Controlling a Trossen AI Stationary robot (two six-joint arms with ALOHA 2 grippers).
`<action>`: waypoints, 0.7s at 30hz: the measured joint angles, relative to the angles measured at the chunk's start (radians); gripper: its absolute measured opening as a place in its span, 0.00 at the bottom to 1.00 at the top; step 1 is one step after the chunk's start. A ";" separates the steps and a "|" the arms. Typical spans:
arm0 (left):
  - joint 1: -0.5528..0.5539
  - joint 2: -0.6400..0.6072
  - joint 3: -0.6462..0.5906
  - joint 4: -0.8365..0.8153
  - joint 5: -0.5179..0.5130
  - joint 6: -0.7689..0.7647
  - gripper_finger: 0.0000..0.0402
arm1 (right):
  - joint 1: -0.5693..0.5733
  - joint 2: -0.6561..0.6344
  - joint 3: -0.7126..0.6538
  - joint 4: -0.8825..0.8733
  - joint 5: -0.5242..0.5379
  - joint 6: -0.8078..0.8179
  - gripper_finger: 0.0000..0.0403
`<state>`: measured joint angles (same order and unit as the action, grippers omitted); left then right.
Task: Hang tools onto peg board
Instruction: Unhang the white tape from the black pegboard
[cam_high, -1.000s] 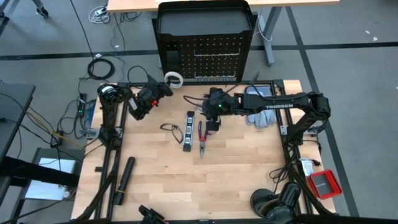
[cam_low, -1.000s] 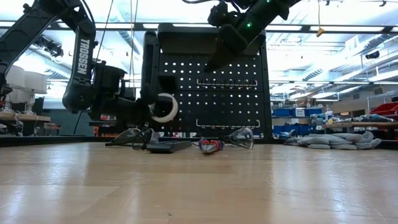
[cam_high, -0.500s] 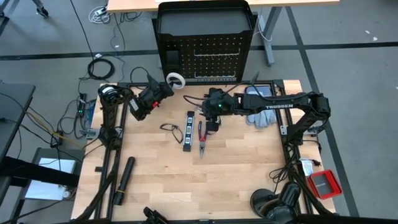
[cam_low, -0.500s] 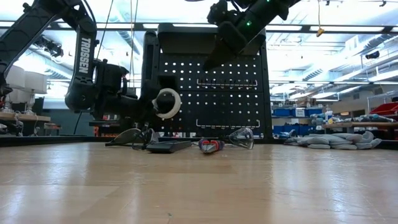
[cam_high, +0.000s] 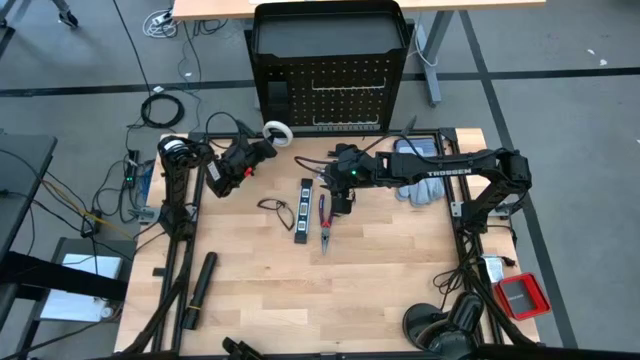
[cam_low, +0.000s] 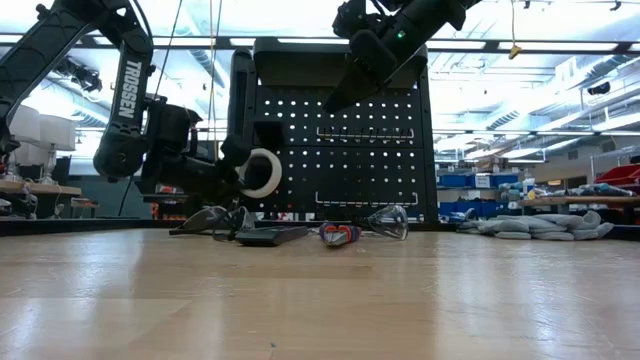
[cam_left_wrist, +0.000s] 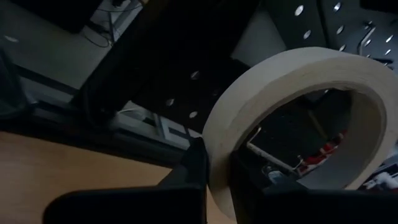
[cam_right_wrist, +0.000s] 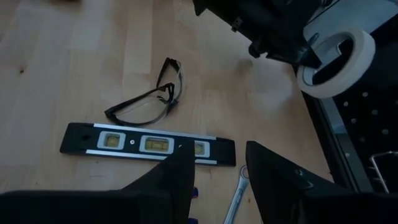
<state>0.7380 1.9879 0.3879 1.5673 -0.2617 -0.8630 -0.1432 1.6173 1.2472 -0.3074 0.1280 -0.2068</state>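
1. Since a second ago, my left gripper (cam_high: 262, 146) has drawn back a little from the peg board (cam_high: 330, 95), and the tape ring (cam_high: 277, 131) came with it, sitting slightly lower in the low view.
2. My left fingers (cam_left_wrist: 194, 171) are clamped on the tape ring's (cam_left_wrist: 298, 118) rim, one on the outside and one inside the hole, holding it on edge above the table.
3. Just past the ring is the lower left part of the peg board (cam_low: 335, 135); I cannot tell whether the ring (cam_low: 262, 172) touches it.
4. My right gripper (cam_high: 340, 205) hangs above the table (cam_high: 380, 290) with its fingers (cam_right_wrist: 278, 177) spread apart and nothing between them.
5. Right below those fingers lie the pliers (cam_high: 324, 222) and the small wrench (cam_right_wrist: 236, 193).
6. Just beyond them lies the level (cam_right_wrist: 148, 145), a black strip with pale windows, flat on the wood.
7. Past the level lies a pair of glasses (cam_right_wrist: 148, 93), clear of it.
8. Farther still in the right wrist view are my left gripper (cam_right_wrist: 280, 28) and the tape ring (cam_right_wrist: 336, 59).
9. A long black cylinder (cam_high: 198, 290) lies well away from both grippers, near the table's front left edge.
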 joint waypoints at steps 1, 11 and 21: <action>-0.002 -0.001 -0.006 0.000 -0.002 0.008 0.08 | 0.000 0.000 0.000 -0.001 0.000 0.003 0.38; -0.052 -0.002 -0.028 0.002 -0.052 0.081 0.08 | -0.002 0.000 0.000 0.000 0.000 0.007 0.38; -0.075 -0.043 -0.037 0.001 -0.086 0.173 0.08 | -0.002 0.000 0.000 0.000 0.000 0.013 0.38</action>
<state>0.6628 1.9449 0.3509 1.5684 -0.3482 -0.6900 -0.1452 1.6173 1.2472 -0.3078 0.1280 -0.1939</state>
